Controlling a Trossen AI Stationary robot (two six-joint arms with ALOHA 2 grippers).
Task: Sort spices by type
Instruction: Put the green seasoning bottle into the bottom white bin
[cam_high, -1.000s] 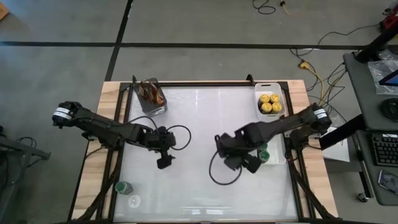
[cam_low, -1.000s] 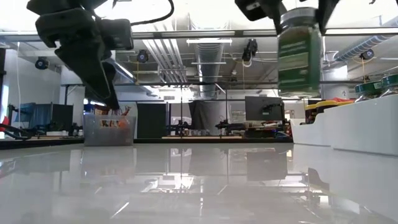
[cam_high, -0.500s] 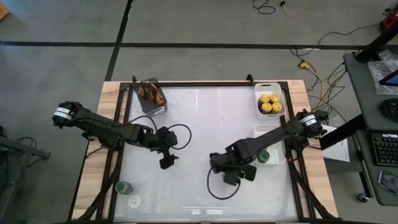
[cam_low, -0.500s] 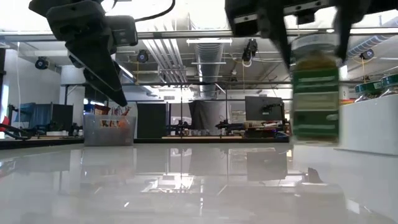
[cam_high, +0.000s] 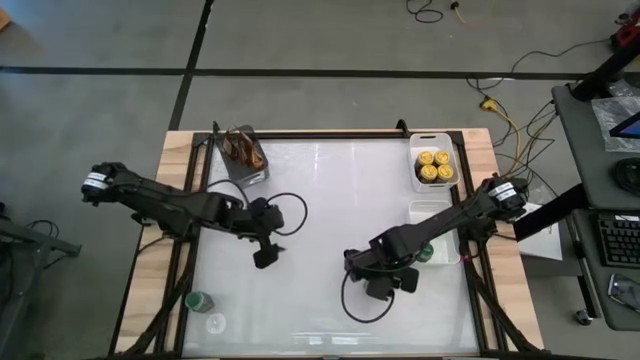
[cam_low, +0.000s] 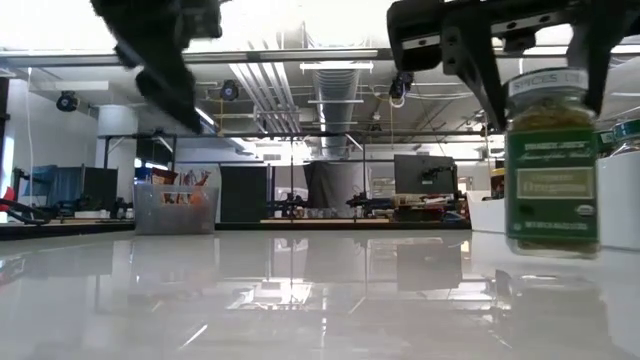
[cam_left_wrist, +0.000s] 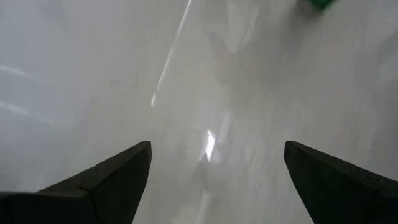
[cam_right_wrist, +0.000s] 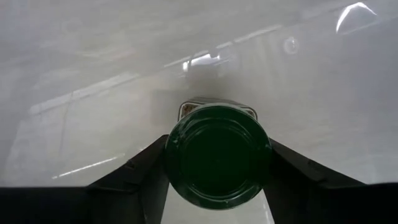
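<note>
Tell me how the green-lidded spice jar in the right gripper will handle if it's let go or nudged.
The green-lidded spice jar looks rigid and tall for its base, so a nudge may tip it. Round, it would probably roll. The glossy table may let it slide.

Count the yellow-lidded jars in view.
4, clustered together in the white tray at the table's far right corner: yellow-lidded jars. Others could be hidden beneath the arms.

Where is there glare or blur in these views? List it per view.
High view: the glossy table shows pale streaks of glare. Low view: the tabletop mirrors the ceiling lights and room; the left arm is motion-smeared, the green-lidded jar sharp. Left wrist view: soft overall, a bright glint between the open pincer tips. Right wrist view: streaky reflections beyond the jar.
</note>
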